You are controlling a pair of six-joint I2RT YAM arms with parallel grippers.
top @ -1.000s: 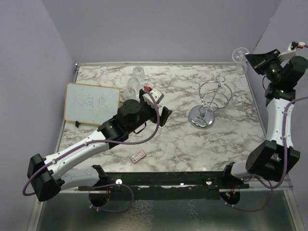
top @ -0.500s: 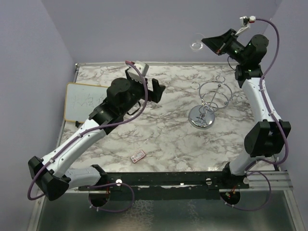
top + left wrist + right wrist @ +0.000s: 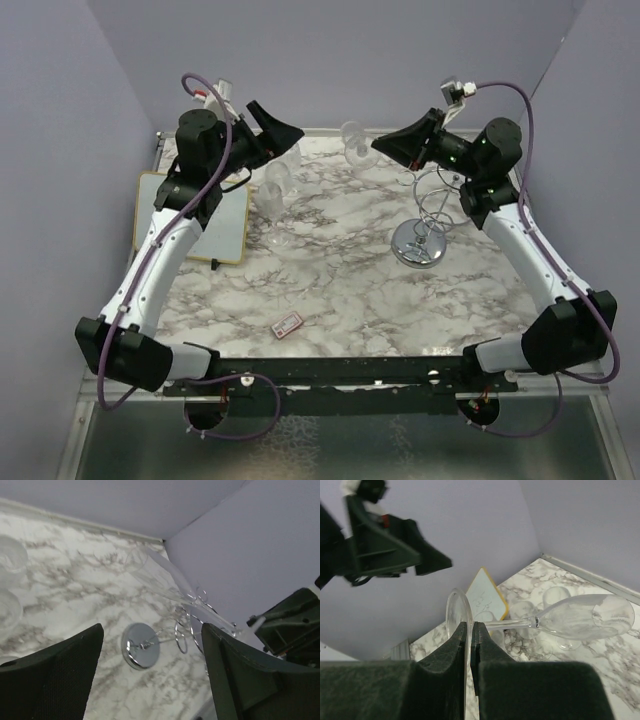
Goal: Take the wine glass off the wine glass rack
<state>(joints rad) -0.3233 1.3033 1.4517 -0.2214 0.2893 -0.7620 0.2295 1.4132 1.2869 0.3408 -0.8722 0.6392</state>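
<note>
1. The glass (image 3: 590, 617) is clear and long-stemmed. It lies nearly level in the air, with its rounded bowl at the right of the right wrist view and its thin stem running left to a flat round foot.
2. That foot stands on edge at centre frame. The right gripper (image 3: 469, 630) pinches it, with the jaws drawn narrow and only the thin disc between them.
3. In the top view the glass (image 3: 352, 135) sits at upper centre, held off the tip of the right gripper (image 3: 385, 145). It hangs above the far part of the table (image 3: 350, 270), against the back wall.
4. The rack (image 3: 420, 243) is right of centre in the top view, below and to the right of the glass and apart from it. It has a shiny round base, a centre post and a ring of wire loops, and no glass hangs on it.
5. In the left wrist view the glass (image 3: 162, 575) slants from upper centre down to the right, crossing in front of the rack (image 3: 141, 645).
6. The left gripper (image 3: 275, 125) is raised at upper left in the top view and points toward the glass. Its jaws are wide and hold nothing, and its fingers (image 3: 60, 680) frame the lower corners of its own view.
7. Other glasses (image 3: 280, 180) stand on the marble under the left gripper.
8. A whiteboard (image 3: 232, 215) lies at the left, partly under the left arm.
9. A small card (image 3: 288, 323) lies near the bottom edge.
</note>
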